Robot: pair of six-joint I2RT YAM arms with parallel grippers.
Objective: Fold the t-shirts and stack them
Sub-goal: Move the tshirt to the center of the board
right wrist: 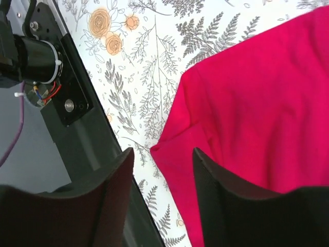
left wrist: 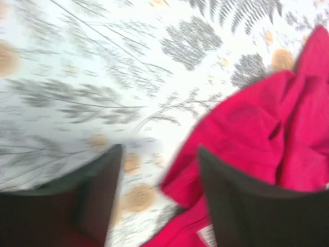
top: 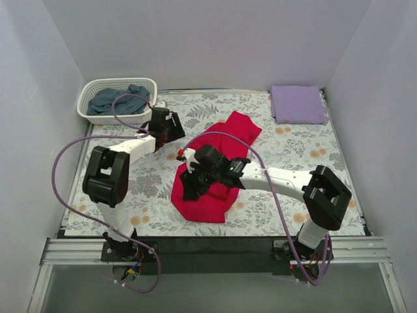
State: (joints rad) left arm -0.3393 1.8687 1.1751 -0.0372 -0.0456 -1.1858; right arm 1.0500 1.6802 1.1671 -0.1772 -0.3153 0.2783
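**Q:** Where does the red shirt lie?

**A:** The red shirt [top: 208, 205] lies rumpled and not yet folded in the middle of the desk [top: 287, 140]. Its long axis runs from near-left to far-right. The lavender shirt [top: 298, 103] sits folded in the far right corner. The blue-grey shirt [top: 120, 99] is heaped in the white basket [top: 91, 91] at far left.

**Q:** How do your hands stand to it?

**A:** My right hand [top: 192, 188] hovers over the shirt's near-left end, arm stretched leftward across the desk. Its camera shows a corner of the cloth just ahead of the gap between the fingers [right wrist: 231, 206]. The jaws are well apart and hold nothing. My left hand [top: 171, 127] is beside the shirt's left edge, farther back. That view is blurred, but the fingers [left wrist: 87, 200] are spread, with only the shirt's edge and the bare desk between them. Nothing is gripped.

**Q:** Which hand is nearer for the next grasp?

**A:** I judge the right one, for the near corner. The left is better placed for the edge farther back. A fold across the long axis would want both pinched.
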